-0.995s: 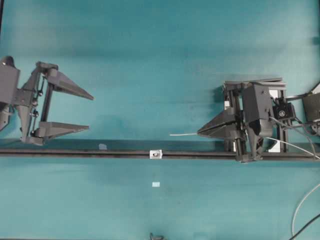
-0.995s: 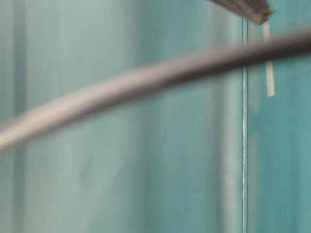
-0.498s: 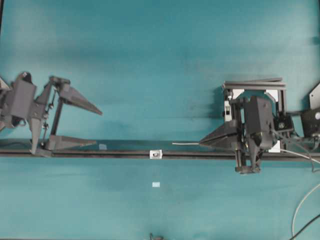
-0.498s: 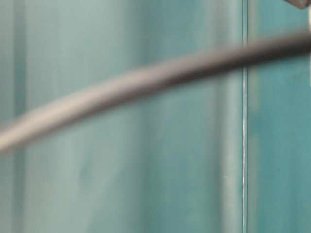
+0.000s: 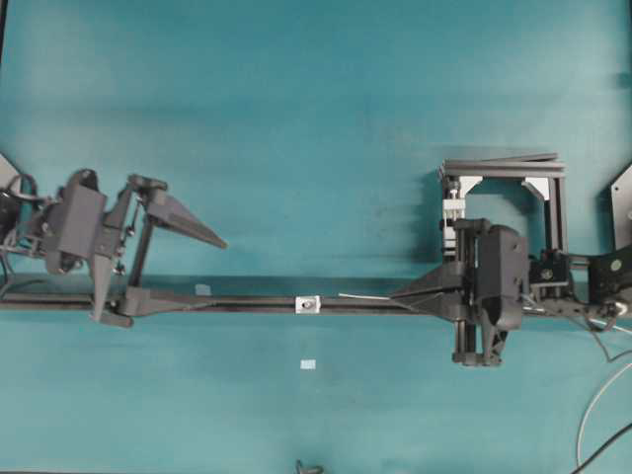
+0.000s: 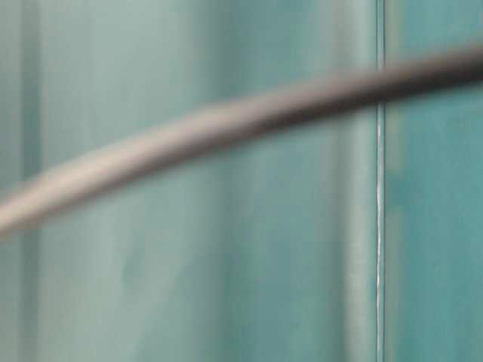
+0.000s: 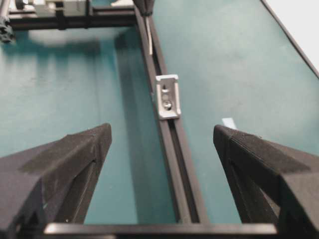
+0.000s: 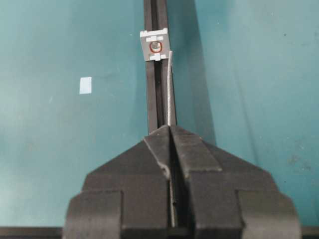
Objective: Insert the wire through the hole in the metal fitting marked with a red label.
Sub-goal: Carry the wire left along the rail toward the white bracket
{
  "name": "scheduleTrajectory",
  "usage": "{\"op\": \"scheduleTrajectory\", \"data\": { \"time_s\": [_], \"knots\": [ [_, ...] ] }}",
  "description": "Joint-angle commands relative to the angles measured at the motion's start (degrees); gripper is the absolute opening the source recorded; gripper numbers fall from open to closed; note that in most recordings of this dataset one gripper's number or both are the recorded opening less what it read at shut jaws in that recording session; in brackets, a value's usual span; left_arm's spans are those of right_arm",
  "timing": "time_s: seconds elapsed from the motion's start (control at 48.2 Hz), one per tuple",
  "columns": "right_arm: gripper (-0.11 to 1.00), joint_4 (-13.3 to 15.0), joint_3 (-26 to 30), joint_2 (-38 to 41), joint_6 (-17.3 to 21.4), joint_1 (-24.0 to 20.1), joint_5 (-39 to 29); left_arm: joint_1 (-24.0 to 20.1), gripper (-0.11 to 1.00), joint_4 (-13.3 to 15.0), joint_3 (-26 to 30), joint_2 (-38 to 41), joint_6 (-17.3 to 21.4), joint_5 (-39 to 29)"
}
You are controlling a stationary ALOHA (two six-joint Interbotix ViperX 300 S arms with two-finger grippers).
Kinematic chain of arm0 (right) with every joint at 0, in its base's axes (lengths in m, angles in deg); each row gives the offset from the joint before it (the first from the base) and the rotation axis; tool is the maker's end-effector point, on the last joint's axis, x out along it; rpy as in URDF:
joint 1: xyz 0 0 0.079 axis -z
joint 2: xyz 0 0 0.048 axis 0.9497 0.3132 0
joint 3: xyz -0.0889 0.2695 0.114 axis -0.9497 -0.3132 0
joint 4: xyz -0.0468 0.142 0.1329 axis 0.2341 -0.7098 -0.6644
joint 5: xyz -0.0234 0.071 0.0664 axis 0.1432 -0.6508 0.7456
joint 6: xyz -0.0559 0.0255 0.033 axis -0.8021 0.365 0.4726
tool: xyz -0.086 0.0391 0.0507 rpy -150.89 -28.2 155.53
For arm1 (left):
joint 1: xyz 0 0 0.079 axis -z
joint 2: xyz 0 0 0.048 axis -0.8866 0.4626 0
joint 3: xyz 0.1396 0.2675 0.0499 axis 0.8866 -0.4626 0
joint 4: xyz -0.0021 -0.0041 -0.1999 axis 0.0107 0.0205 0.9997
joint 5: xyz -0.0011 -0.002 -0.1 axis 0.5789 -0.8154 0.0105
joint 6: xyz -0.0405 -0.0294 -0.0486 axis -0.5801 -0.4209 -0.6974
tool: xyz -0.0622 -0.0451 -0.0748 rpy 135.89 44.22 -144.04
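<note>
1. Overhead: wire (image 5: 367, 295) juts from the right gripper (image 5: 395, 294), whose fingers pinch it, tip just right of the fitting (image 5: 309, 304) on the rail (image 5: 247, 302). Left gripper (image 5: 212, 272) stands spread left of the fitting, one finger over the rail.
2. Table-level: only a blurred cable (image 6: 226, 121).
3. Left wrist: hole (image 7: 167, 104) faces up, unobstructed.
4. Right wrist: wire tip lies beside the fitting, not in it. It looks stiff yet springy, likely to flex; holding close to the tip seems wise. Tape scrap (image 8: 85, 85) lies well apart on the surface (image 8: 50, 149).
</note>
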Motion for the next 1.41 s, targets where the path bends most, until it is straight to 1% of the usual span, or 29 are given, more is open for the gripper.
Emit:
{"op": "scheduleTrajectory", "data": {
  "time_s": [0.0,0.145,0.498,0.809,1.078,1.389],
  "knots": [
    [-0.01,-0.09,1.32,0.26,-0.09,-0.18,0.53,0.88,0.52,0.18,1.76,2.20,-0.70,1.93],
    [-0.01,-0.09,1.76,1.32,-0.09,-0.26,0.62,1.58,0.51,0.18,2.81,5.45,-1.58,3.16],
    [-0.01,-0.09,2.11,2.64,-0.09,-0.26,1.32,2.99,0.51,0.18,3.34,7.91,-1.58,4.66],
    [-0.01,-0.09,1.85,3.60,0.00,-0.26,2.46,3.43,0.51,0.18,3.69,11.95,-1.67,7.03],
    [-0.01,-0.09,1.23,3.78,0.00,-0.35,3.34,3.52,0.51,0.18,3.69,12.30,-1.58,7.47],
    [-0.01,0.00,-0.09,4.57,0.00,-2.37,7.91,3.52,0.51,0.09,3.87,11.87,-1.58,7.47]
  ]
}}
